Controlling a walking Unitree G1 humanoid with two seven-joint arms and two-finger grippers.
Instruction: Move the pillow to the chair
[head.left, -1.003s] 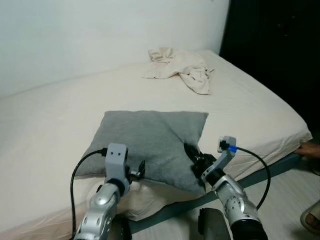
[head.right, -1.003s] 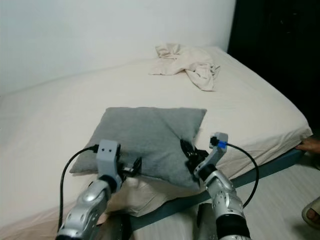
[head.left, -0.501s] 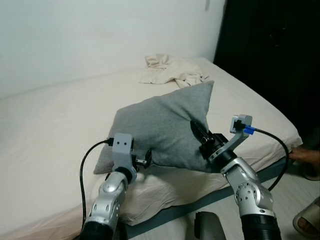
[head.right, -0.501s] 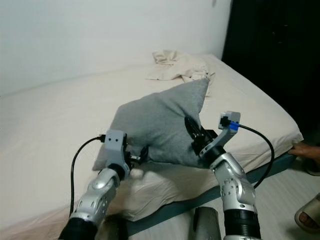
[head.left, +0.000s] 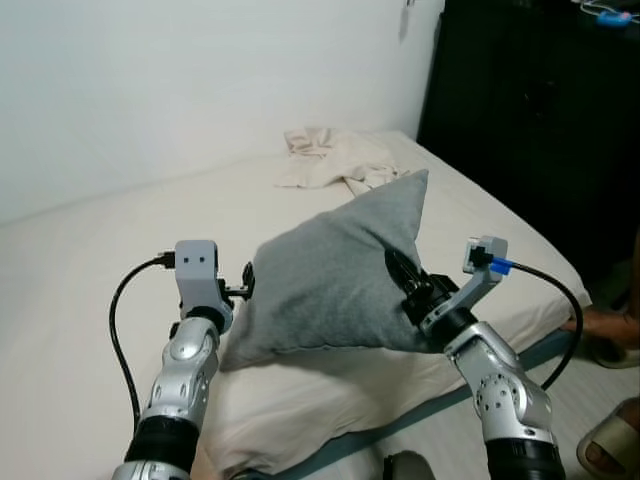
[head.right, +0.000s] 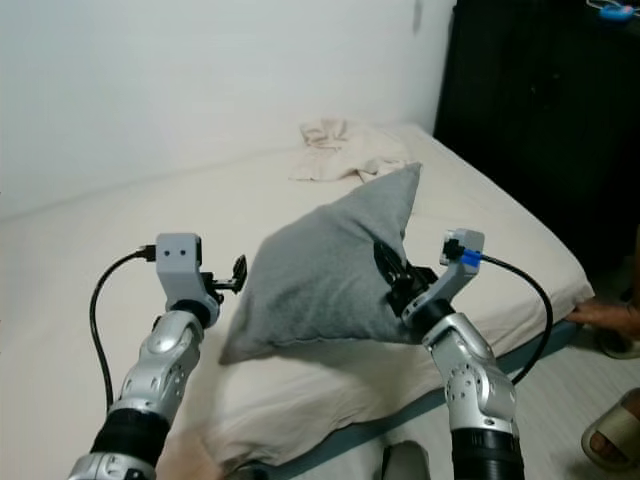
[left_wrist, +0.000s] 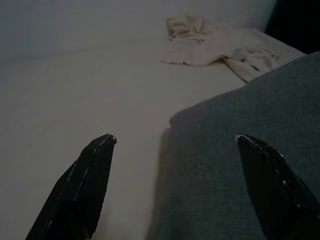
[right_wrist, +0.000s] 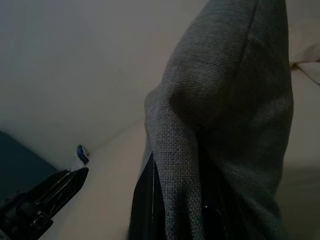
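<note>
The grey pillow (head.left: 330, 285) is raised off the cream bed (head.left: 90, 260) and tilted, its top corner pointing up and its lower left corner close to the sheet. My right gripper (head.left: 405, 282) is shut on the pillow's right edge; in the right wrist view the fabric (right_wrist: 225, 100) is pinched between the black fingers (right_wrist: 145, 200). My left gripper (head.left: 245, 285) stands open at the pillow's left edge. In the left wrist view its fingers (left_wrist: 95, 165) are spread wide, with the pillow's corner (left_wrist: 250, 115) by the far finger.
A crumpled cream cloth (head.left: 335, 160) lies at the bed's far end by the white wall. A dark wardrobe (head.left: 530, 120) stands on the right. A person's hand (head.left: 605, 325) and a sandalled foot (head.left: 612, 445) show by the bed's right corner, on the floor.
The right gripper has lifted the pillow from flat on the bed to a tilted, raised pose. The left gripper moved up from the pillow's lower edge to its left edge. The camera rose.
</note>
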